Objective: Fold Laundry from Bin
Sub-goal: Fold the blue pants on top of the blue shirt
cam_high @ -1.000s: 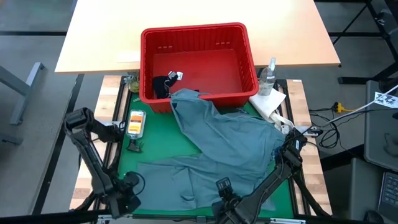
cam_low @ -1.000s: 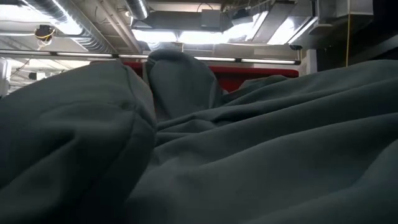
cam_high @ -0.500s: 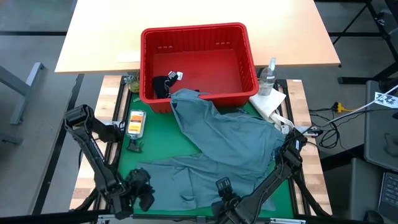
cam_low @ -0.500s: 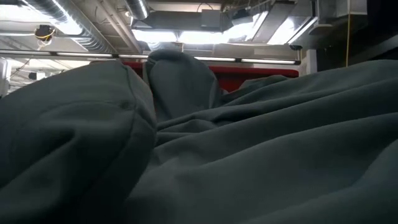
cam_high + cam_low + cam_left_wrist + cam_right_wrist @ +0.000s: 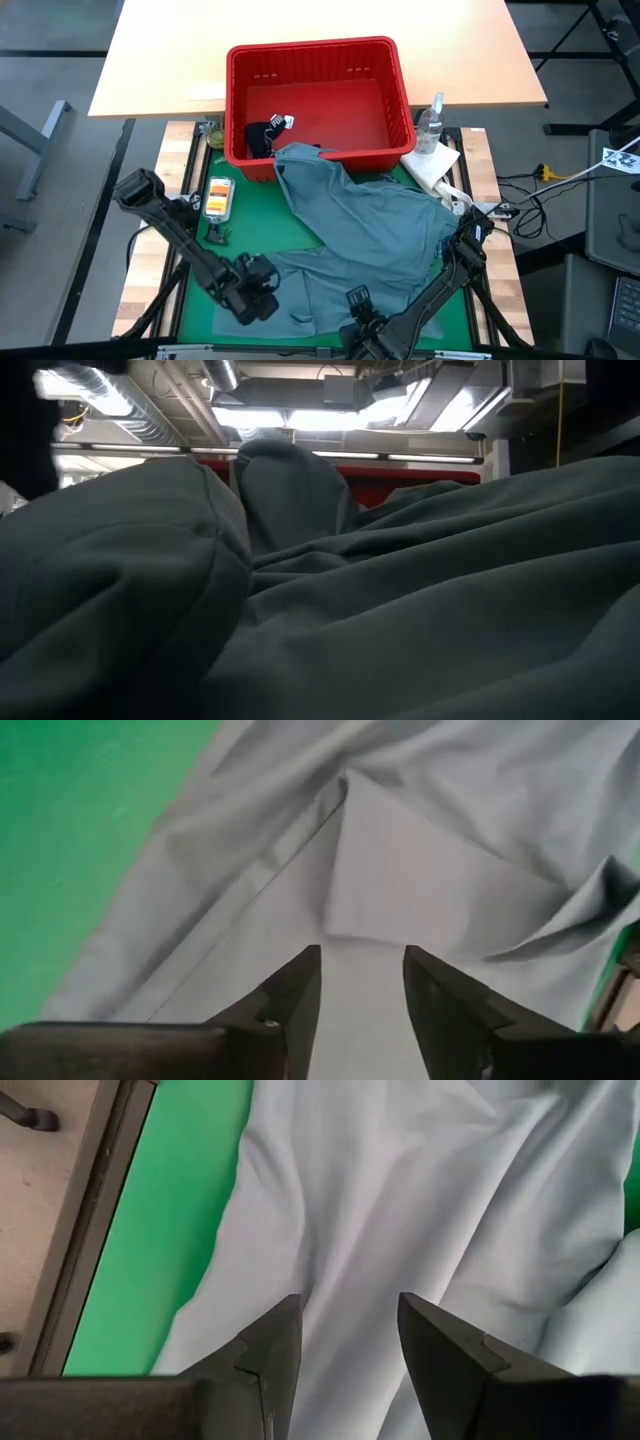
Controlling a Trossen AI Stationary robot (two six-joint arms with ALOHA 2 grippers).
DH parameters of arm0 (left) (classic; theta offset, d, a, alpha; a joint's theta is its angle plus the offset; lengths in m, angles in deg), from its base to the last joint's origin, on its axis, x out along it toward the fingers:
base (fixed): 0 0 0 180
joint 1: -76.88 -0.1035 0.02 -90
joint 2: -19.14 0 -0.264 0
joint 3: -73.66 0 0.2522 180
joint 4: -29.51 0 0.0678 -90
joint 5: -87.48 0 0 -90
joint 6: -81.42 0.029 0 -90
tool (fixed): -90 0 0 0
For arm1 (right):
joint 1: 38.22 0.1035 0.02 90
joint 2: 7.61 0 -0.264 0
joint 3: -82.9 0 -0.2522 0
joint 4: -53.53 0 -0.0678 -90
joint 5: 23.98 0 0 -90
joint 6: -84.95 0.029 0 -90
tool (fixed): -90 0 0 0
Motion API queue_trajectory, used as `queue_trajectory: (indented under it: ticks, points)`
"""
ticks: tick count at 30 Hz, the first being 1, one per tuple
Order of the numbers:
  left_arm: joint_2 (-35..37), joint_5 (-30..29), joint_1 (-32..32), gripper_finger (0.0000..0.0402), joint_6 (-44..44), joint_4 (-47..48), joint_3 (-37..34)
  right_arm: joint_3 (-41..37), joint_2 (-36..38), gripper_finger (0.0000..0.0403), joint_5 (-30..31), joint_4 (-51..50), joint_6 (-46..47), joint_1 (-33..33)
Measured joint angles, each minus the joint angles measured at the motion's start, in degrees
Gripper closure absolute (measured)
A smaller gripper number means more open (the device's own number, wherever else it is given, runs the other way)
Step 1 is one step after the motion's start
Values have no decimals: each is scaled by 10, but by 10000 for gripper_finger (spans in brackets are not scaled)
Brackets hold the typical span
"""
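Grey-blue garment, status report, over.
Left end effector open over grey-blue garment; right end effector open above it. Garment's end drapes over bin rim.

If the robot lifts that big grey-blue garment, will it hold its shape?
Probably not. The grey-blue garment lies creased and draped over the bin rim, so it should sag. Pushed, it likely bunches rather than slides. The open left gripper hovers over it.

High view looked down at a slant on the table; low view sat at table height, pressed against the large crumpled grey-blue garment (image 5: 400, 610), facing the red slotted plastic bin (image 5: 420, 478). Both wrist views looked down close at that same garment and green mat (image 5: 70, 840).
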Motion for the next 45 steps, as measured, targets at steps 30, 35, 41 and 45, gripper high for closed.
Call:
queue_trajectory:
  ticks: [30, 35, 41, 45]
  points:
    - [-73, 77, -62, 244, 25, -46, 0, 0, 0, 235, 0, 8, -12, 0]
    - [-75, 77, -63, 250, 25, -47, -1, 0, 0, 235, 0, 19, -13, 0]
    - [-75, 78, -63, 270, 25, -58, -1, 0, 0, 235, 0, 19, -17, 0]
    - [-75, 77, -63, 283, 25, -68, -1, 0, 0, 235, 0, 19, -18, 0]
